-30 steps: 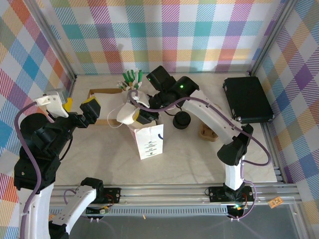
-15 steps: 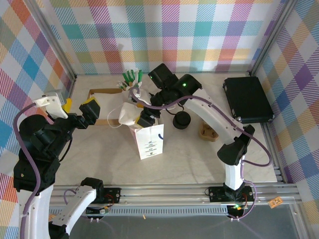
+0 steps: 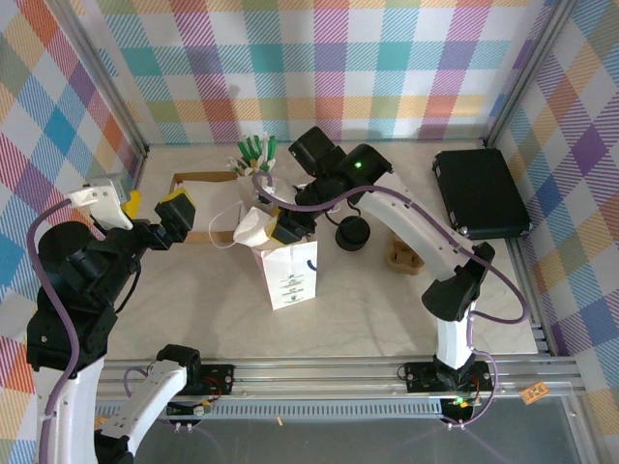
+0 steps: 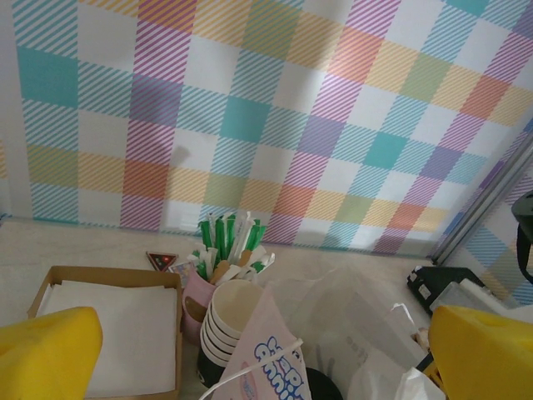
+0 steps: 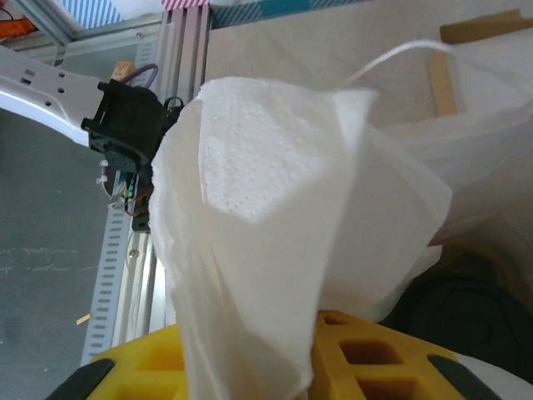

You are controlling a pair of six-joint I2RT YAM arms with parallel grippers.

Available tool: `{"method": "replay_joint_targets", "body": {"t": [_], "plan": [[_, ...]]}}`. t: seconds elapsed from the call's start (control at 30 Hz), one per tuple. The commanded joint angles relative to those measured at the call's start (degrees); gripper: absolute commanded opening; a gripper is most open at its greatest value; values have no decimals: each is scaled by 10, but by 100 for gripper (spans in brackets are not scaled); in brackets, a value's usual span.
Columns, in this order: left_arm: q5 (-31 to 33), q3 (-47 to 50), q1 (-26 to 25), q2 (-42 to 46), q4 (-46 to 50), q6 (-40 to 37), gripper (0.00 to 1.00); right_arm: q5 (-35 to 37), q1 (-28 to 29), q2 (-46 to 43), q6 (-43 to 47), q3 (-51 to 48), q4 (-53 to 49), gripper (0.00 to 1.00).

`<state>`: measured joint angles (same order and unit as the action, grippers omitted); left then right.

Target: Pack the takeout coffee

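Nearest, low on the left: left gripper [image 3: 176,215], yellow jaws spread wide, holding nothing, well apart from the work.

Mid-desk [image 3: 387,319], on a pale, faintly marbled top: white paper bag [image 3: 289,273], upright, thin matt paper with a blue logo and sharp side creases, mouth gaping. Down inside that mouth, seen from the right wrist: a dark, glossy round form, taken to be the black plastic lid of the takeout coffee [image 5: 470,317]. Cup body hidden, so bagged by judgement only. Main step therefore likely done.

Directly over the bag mouth: right gripper [image 3: 275,230], clamped on a paper napkin [image 5: 275,200], soft dimple-embossed tissue, loosely folded and drooping. Left to do, probably: dropping the napkin in, letting go, perhaps adding a straw.

Just beside the bag, to the right: squat stack of black lids [image 3: 353,234], shiny moulded plastic. Beyond it: a brown cardboard piece [image 3: 403,257], use unclear.

Further back, left: shallow cardboard box [image 4: 108,273] of flat white napkins, nested paper cups [image 4: 226,321] with rolled rims, pink holder of green-wrapped straws [image 4: 226,242]. Far right: rigid black case [image 3: 481,191]. Behind all: bright plaid walls.
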<state>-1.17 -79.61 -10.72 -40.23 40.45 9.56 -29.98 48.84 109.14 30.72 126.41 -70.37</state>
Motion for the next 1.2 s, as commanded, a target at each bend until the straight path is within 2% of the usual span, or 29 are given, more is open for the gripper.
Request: {"method": "replay_joint_targets", "body": {"t": [0.0, 0.2, 0.33, 0.6, 0.8, 0.93, 1.13, 1.17], "plan": [[2, 10, 4, 1, 3, -4, 100, -1, 3, 17, 6, -18, -26, 28], [2, 12, 4, -4, 1, -7, 100, 16, 3, 41, 9, -6, -45, 28], [1, 12, 4, -5, 1, -10, 100, 14, 2, 37, 6, 6, -44, 35], [-5, 11, 4, -14, 0, -11, 100, 14, 3, 5, 1, 48, -25, 57], [-11, 11, 4, -21, -5, -11, 100, 5, 3, 6, 3, 53, -12, 60], [-11, 11, 4, -24, -7, -11, 100, 7, 3, 12, 1, 59, -14, 49], [-11, 14, 4, -27, -5, -12, 100, 8, 3, 8, 13, 38, -25, 17], [-10, 14, 4, -27, -5, -14, 100, 9, 3, 7, 14, 32, -25, 14]]}}
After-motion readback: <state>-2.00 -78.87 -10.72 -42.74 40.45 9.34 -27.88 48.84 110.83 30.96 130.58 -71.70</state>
